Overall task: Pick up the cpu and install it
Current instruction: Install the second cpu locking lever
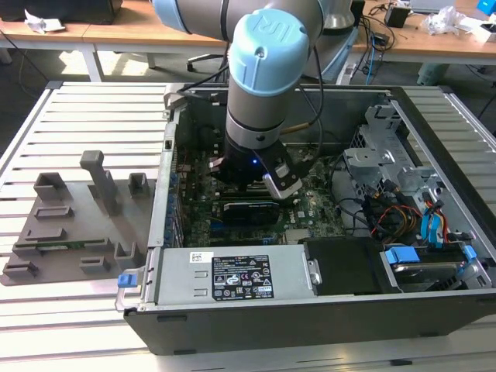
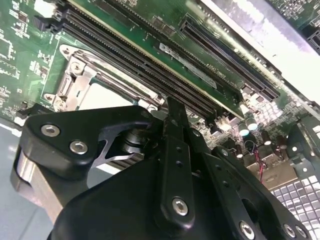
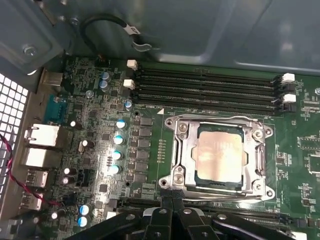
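Silvery cpu (image 3: 220,156) seated in socket (image 3: 178,150).
Tool (image 3: 171,196) just beside the socket's edge, fingertips pressed together, holding nothing; cpu apart from it.

Slatted metal table (image 1: 70,108), wooden desks (image 1: 139,31) behind, crumpled paper (image 1: 43,22) on one

Exterior view: the arm's wrist (image 1: 260,101) covers the middle of the motherboard (image 1: 310,201), so we cannot see the socket or the pincer there. Second wrist view: the pincer's black body (image 2: 150,200) hides most of the socket frame (image 2: 75,75); only a pale corner of the cpu (image 2: 102,100) shows. First wrist view: the pincer (image 3: 172,222) is cut off by the picture's edge; we cannot tell its fingers' state.
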